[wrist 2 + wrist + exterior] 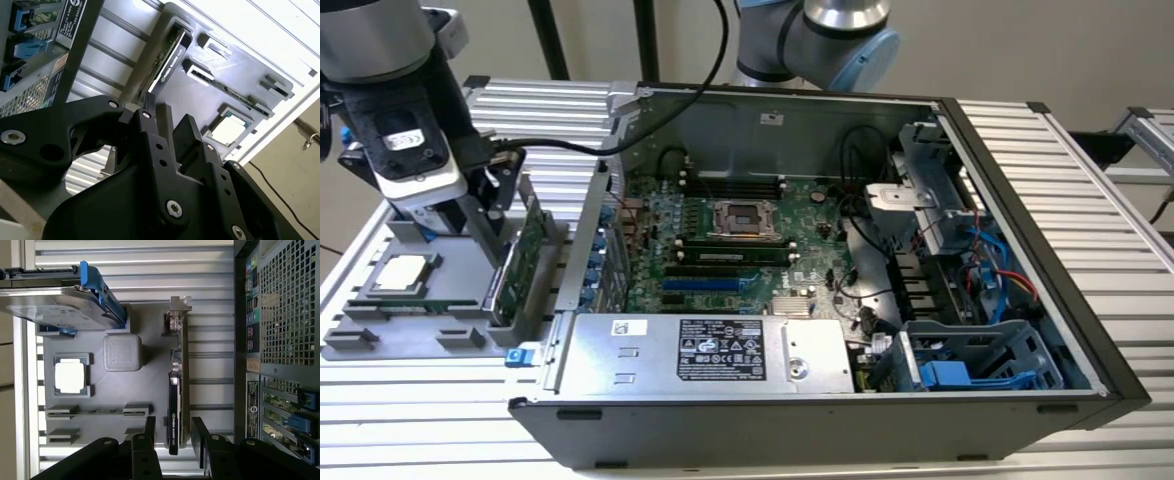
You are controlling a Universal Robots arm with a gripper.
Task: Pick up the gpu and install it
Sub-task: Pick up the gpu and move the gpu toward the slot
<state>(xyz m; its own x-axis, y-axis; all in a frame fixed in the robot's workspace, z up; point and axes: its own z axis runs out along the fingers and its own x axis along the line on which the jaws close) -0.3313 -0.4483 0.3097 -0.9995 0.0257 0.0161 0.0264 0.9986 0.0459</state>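
The gpu (520,262) stands on edge in a slot of the grey holder (354,345) on the table (1067,160), at nine o'clock from the open computer case (761,440) in the exterior view. The pincer (174,431) hangs over the middle of the card. Its fingers (150,427) are spread to either side and grip nothing. A processor chip (400,272) lies at nine o'clock from the card.

Bright, even, diffuse light fills the exterior view. The ribbed desk (1067,180) reads pale, while the inside of the computer case (761,130) is dimmer, with shade below its far wall. In the second wrist view the desk's slats burn out to white glare and the black pincer (167,120) looms dark and soft-edged. In the first wrist view the grey tray (150,385) carries only faint shadows.
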